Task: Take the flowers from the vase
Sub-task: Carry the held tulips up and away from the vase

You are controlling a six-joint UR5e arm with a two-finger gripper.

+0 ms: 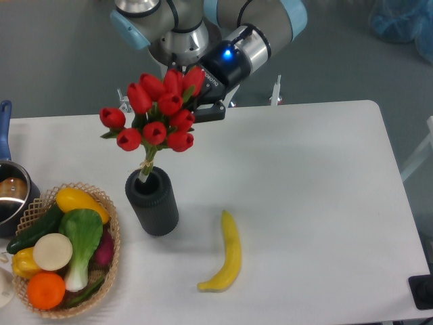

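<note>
The flowers (157, 112), a tied bunch of red tulip buds, stand with their green stems in the mouth of the black ribbed vase (153, 203) at the table's left middle. The bunch leans up and to the right. My gripper (206, 105) is at the bunch's upper right, level with the top buds. Its dark fingers are partly hidden behind the buds, and they are closed on the bunch.
A wicker basket (101, 203) of vegetables and fruit sits at the front left. A steel pot (10, 200) with a blue handle is at the left edge. A yellow banana (226, 254) lies right of the vase.
</note>
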